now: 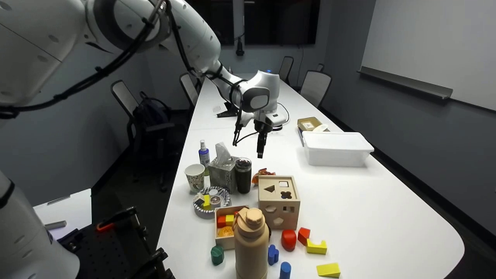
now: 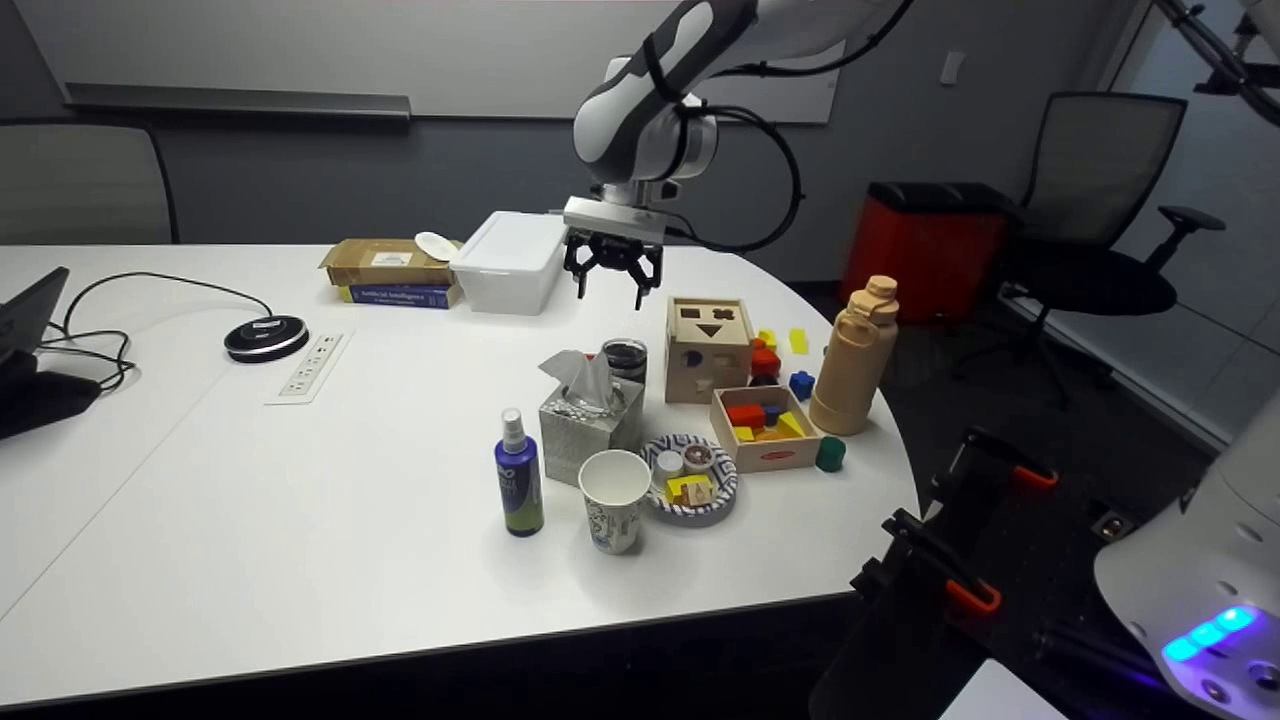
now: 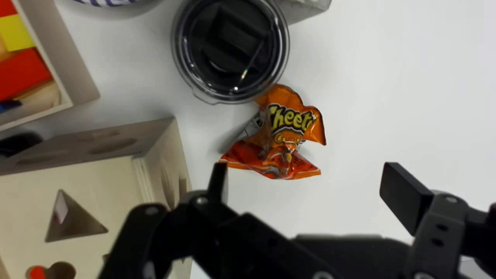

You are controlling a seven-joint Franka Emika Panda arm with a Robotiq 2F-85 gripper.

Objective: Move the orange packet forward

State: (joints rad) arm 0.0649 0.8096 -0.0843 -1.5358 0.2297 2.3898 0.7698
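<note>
1. Packet (image 3: 286,124), orange, just beside the dark tumbler (image 3: 232,42), well inside the edges of the tabletop (image 1: 368,217).
2. Hand (image 2: 611,293), which I operate remotely: jaws standing wide apart above the tabletop.

Orange packet (image 3: 282,135): crinkled, red at one end; lies on table (image 3: 387,100) beside tumbler (image 3: 232,46).

In an exterior view the camera looks lengthwise along the table (image 1: 368,201), well apart from the pincer (image 1: 260,154). In an exterior view the camera faces across, toward the whiteboard (image 2: 255,50) beyond the pincer. Both share the table around it. The wrist view looks down from just above the pincer.
</note>
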